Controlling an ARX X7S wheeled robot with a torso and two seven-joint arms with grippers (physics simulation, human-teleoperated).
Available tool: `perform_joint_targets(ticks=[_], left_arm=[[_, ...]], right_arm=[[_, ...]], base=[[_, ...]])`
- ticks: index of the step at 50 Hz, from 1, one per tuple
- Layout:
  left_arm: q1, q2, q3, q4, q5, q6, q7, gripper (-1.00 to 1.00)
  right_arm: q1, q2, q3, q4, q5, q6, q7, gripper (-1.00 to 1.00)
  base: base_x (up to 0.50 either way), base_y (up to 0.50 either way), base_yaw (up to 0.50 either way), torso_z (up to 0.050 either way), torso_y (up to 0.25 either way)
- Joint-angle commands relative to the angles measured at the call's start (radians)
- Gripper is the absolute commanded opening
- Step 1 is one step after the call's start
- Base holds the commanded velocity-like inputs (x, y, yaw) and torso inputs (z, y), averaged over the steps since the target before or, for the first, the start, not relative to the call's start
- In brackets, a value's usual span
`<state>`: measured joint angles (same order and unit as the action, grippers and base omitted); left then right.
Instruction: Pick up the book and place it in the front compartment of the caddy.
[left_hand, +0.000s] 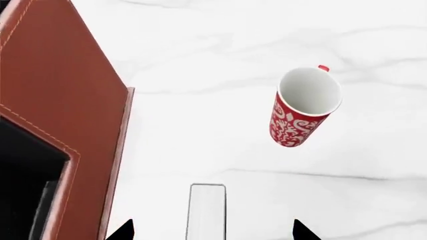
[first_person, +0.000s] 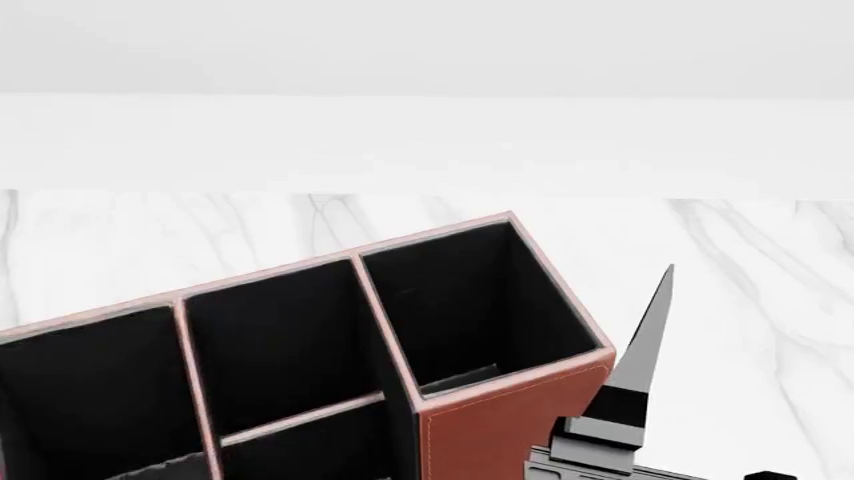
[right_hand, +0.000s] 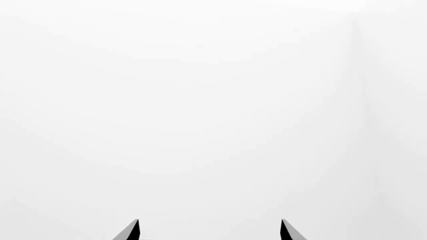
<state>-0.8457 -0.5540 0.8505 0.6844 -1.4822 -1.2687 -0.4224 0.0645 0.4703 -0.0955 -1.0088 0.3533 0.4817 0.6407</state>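
Note:
In the left wrist view the book (left_hand: 207, 212) stands on edge on the marble, its white page edge facing the camera. My left gripper (left_hand: 213, 231) is open, with one black fingertip on each side of the book and clear gaps between them. The reddish-brown caddy (left_hand: 63, 100) is close beside the book. In the head view the caddy (first_person: 501, 425) shows its black-lined cells; a small low-walled cell (first_person: 318, 452) is cut off by the bottom edge. The book is hidden there. My right gripper (right_hand: 209, 231) is open and empty, facing blank white.
A red patterned mug (left_hand: 303, 107) stands upright on the marble table (left_hand: 220, 55), beyond the book and away from the caddy. One pointed grey finger (first_person: 646, 345) rises just right of the caddy's near corner. A white wall runs behind the table.

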Motion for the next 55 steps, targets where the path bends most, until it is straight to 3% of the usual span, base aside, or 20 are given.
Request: perform_joint_targets(ticks=[1,28,45,46,55], left_arm=[[0.025,0.000,0.072,-0.025,0.096,-0.022,0.041,1.00],[0.096,0.020,0.251,-0.150,0.375,0.063,0.165,1.00],[0.107,0.029,0.315,-0.195,0.461,0.111,0.205,1.00],[0.106,0.029,0.322,-0.199,0.471,0.114,0.208,-1.00],[0.102,0.027,0.327,-0.205,0.477,0.118,0.210,-1.00]], right_arm=[[0.002,0.009,-0.004,-0.001,0.008,-0.002,0.011,1.00],[0.004,0.023,-0.016,0.013,0.015,-0.023,0.022,1.00],[0.007,0.037,-0.018,0.003,0.026,-0.021,0.038,1.00],[0.008,0.038,-0.019,0.002,0.027,-0.020,0.039,1.00],[0.012,0.043,-0.028,0.006,0.029,-0.023,0.045,1.00]], base=[[0.00,0.00,0.00,0.000,0.000],[0.00,0.00,0.00,0.000,0.000],[0.00,0.00,0.00,0.000,0.000],[0.00,0.00,0.00,0.000,0.000],[0.00,0.00,0.00,0.000,0.000]])
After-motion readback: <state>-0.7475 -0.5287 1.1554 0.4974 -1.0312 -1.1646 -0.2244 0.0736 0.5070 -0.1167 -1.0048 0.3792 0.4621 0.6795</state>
